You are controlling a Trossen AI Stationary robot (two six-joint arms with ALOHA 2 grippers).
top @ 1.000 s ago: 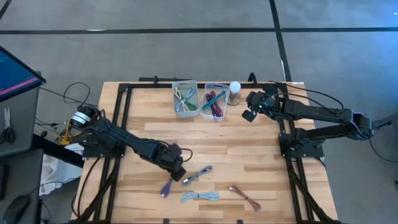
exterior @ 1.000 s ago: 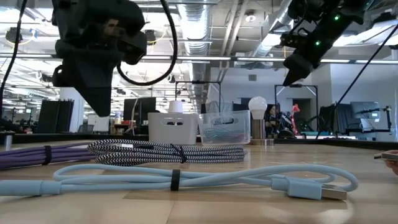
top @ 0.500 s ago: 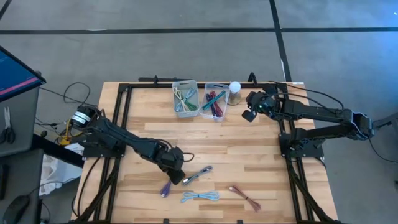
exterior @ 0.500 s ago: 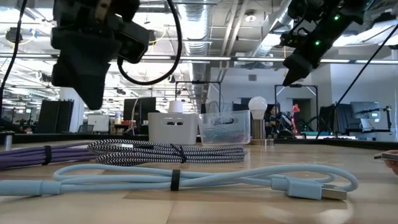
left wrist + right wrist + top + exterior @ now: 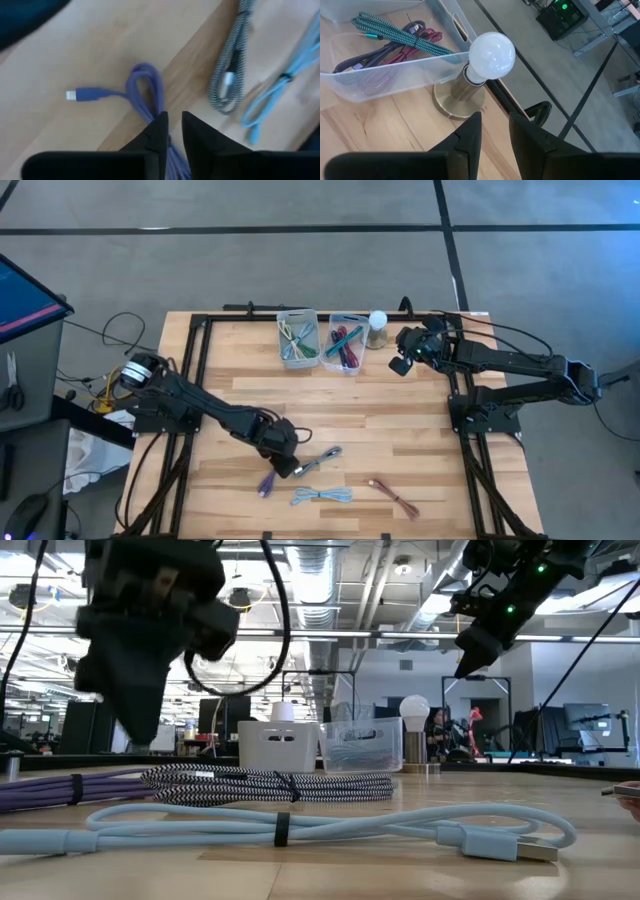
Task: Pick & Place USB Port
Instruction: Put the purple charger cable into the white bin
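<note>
The left arm reaches in low from the table's left edge, stretched toward the near middle, and its left gripper (image 5: 283,463) hangs tipped down over the purple cable (image 5: 145,95). In the left wrist view the two dark fingers (image 5: 157,132) stand only a narrow slit apart, with nothing between them; the purple loop lies just under their tips.

That purple cable (image 5: 267,481) rests on the wooden table (image 5: 420,430) near the front edge, its long axis running from near-left up toward the gripper. Its plug (image 5: 77,94) sticks out sideways from the loop. Just to its right lies the striped black-and-white cable (image 5: 317,461), angled the same way, and nearer the front the pale blue cable (image 5: 321,496) lies roughly left to right. A reddish cable (image 5: 392,495) sits farther right.

The right arm waits at the far right, its right gripper (image 5: 400,364) raised beside the bulb lamp (image 5: 489,62), fingers slightly parted and holding nothing. Two clear bins (image 5: 298,338) of cables stand at the far edge.

From the low view the left gripper (image 5: 140,670) is blurred, and the purple cable's far end is cut off at the picture's left edge.
</note>
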